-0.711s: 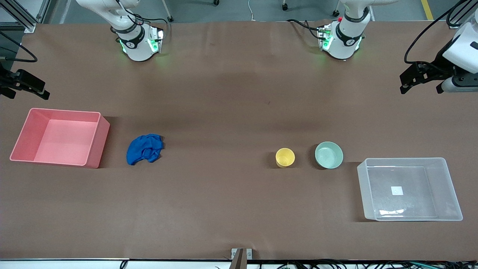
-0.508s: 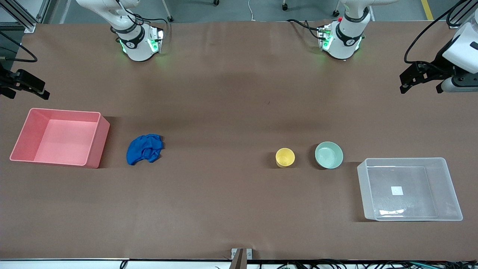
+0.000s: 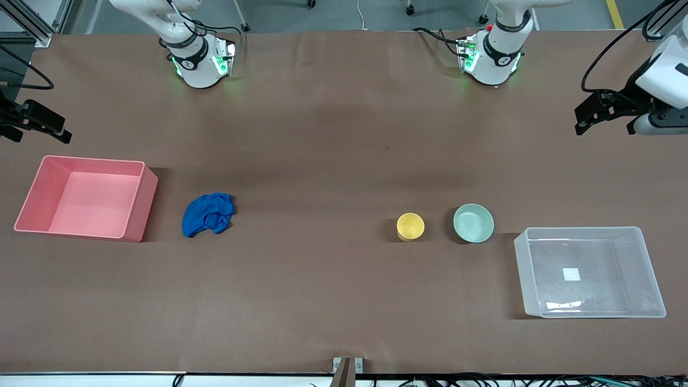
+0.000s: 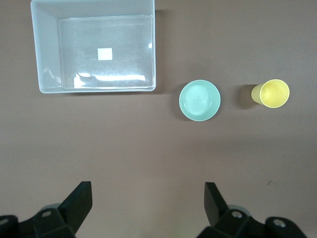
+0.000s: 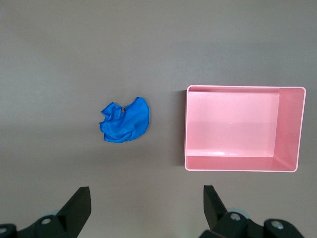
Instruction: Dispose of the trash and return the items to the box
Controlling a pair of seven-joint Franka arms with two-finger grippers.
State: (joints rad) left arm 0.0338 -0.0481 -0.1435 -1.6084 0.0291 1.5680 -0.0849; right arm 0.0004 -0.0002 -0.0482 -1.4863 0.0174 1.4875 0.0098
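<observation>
**Both pincers spread wide and high, nothing yet picked up**

Nearest the front camera, at the left arm's end of the table [image 3: 344,301], sits the clear box [image 3: 647,269], empty, a small white label [image 3: 571,274] on its base. A little farther from the camera stand the two items: the pale green bowl [image 3: 473,223], near the box's corner but apart from it, and beside it, toward the right arm's end, the yellow cup [image 3: 410,226], upright, with a gap between the two. Both are empty and rest on the bare table.

In the same row, well apart from the cup and toward the right arm's end, the blue cloth wad [image 3: 208,214] lies crumpled on the table. Just beside it, at that end, sits the pink bin [image 3: 137,204], also empty, not touching the cloth.

Farther still, the two pincers hang in the air over the edges of the table. The left pincer [image 3: 586,115] is over the table's edge at the left arm's end; in the left wrist view its fingers [image 4: 78,203] stand wide apart with nothing between them, the box [image 4: 45,59], bowl [image 4: 199,100] and cup [image 4: 271,93] below. The right pincer [image 3: 51,127] is over the edge at the right arm's end, likewise spread and empty in the right wrist view [image 5: 146,208], above the cloth [image 5: 125,120] and the bin [image 5: 237,162].
</observation>
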